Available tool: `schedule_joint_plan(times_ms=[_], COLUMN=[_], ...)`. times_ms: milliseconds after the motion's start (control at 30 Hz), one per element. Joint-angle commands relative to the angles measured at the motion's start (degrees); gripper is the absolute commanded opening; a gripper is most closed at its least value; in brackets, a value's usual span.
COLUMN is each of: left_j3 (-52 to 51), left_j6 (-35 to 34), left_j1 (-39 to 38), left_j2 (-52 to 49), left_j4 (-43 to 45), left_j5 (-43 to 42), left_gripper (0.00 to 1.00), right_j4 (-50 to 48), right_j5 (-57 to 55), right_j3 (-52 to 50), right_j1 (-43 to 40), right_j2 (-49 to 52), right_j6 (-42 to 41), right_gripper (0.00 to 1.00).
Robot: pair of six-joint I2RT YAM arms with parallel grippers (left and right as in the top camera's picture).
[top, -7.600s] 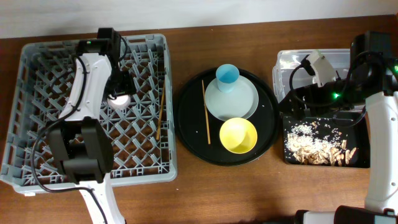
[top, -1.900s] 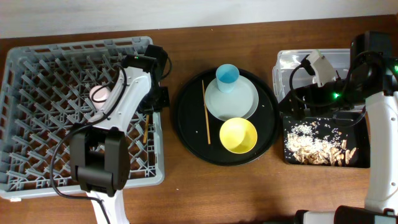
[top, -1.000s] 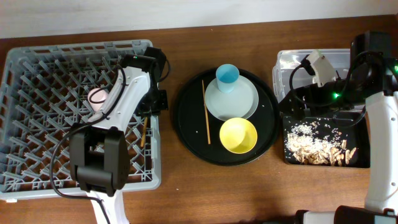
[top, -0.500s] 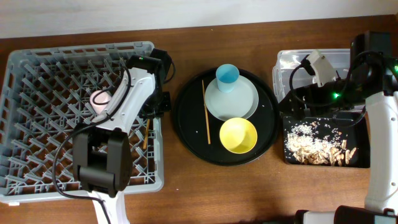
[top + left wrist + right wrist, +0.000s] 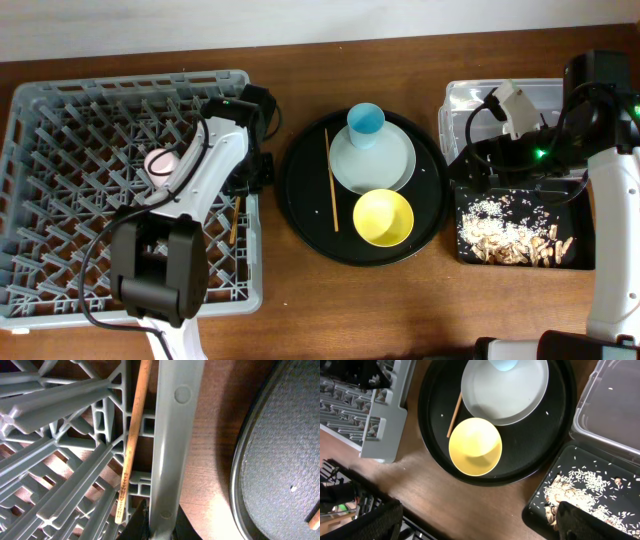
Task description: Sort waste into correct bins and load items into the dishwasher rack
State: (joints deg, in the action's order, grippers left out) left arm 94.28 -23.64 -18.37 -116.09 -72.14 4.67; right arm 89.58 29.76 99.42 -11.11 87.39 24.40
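My left gripper (image 5: 256,173) is shut on the right rim of the grey dishwasher rack (image 5: 60,290); in the left wrist view its dark fingertips (image 5: 141,524) clamp that rim (image 5: 172,435). In the rack lie a pink cup (image 5: 160,163) and one chopstick (image 5: 236,215) (image 5: 132,440). The light blue cup (image 5: 365,120), grey plate (image 5: 378,165), yellow bowl (image 5: 383,217) and the other chopstick (image 5: 331,180) sit on the round black tray (image 5: 300,200). My right gripper (image 5: 480,525) hangs open and empty over the bins. The bowl (image 5: 475,446) and plate (image 5: 505,395) show below it.
The clear tub (image 5: 500,95) stands at the back right. In front of it the shallow black tray (image 5: 575,235) holds beige food scraps (image 5: 510,240). A strip of bare wood separates the rack from the round tray. The rack's corner (image 5: 385,430) shows in the right wrist view.
The rack has shifted and turned slightly with my left gripper clamped on its rim; its near edge now sits lower in the overhead view. The right arm has not moved.
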Motion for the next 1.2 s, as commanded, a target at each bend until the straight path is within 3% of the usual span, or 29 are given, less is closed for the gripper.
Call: schedule_joint_plan(times_ms=[0, 133, 300, 367, 500, 900, 1000, 1033, 1133, 1167], left_j3=[-2.2, -2.3, -2.3, -2.3, -1.3, 10.5, 11.1, 11.1, 11.1, 11.1], left_j6=[-5.0, -5.0, -5.0, -5.0, -1.5, 1.9, 5.8, 5.8, 5.7, 5.7], left_j1=[-0.2, -0.2, 0.3, 1.0, 2.8, 4.4, 6.6, 7.7, 9.9, 10.3], left_j2=[2.6, 2.7, 2.7, 2.8, 2.9, 9.4, 11.0, 11.4, 11.6, 11.6], left_j4=[-2.3, -1.8, -0.3, -0.1, -0.4, 0.2, 3.5, 4.6, 6.4, 6.2], left_j5=[-0.8, -0.8, -0.6, -0.6, -0.8, 0.0, 2.5, 5.0, 6.7, 6.3], left_gripper=[0.01, 0.01, 0.18, 0.36, 0.52, 0.53, 0.59, 0.73, 0.87, 0.99], right_j4=[0.0, 0.0, 0.0, 0.0, 0.0, 0.0, 0.0, 0.0, 0.0, 0.0], right_j5=[-0.5, -0.5, -0.5, -0.5, -0.5, -0.5, -0.5, -0.5, -0.5, -0.5], right_j3=[0.1, 0.1, 0.1, 0.1, 0.1, 0.1, 0.1, 0.1, 0.1, 0.1], right_j1=[-0.2, -0.2, -0.2, -0.2, -0.2, -0.2, -0.2, -0.2, -0.2, -0.2], right_j2=[0.2, 0.2, 0.2, 0.2, 0.2, 0.2, 0.2, 0.2, 0.2, 0.2], right_j6=[0.2, 0.2, 0.2, 0.2, 0.2, 0.2, 0.2, 0.2, 0.2, 0.2], right_gripper=[0.99, 0.99, 0.99, 0.99, 0.99, 0.98, 0.99, 0.98, 0.99, 0.99])
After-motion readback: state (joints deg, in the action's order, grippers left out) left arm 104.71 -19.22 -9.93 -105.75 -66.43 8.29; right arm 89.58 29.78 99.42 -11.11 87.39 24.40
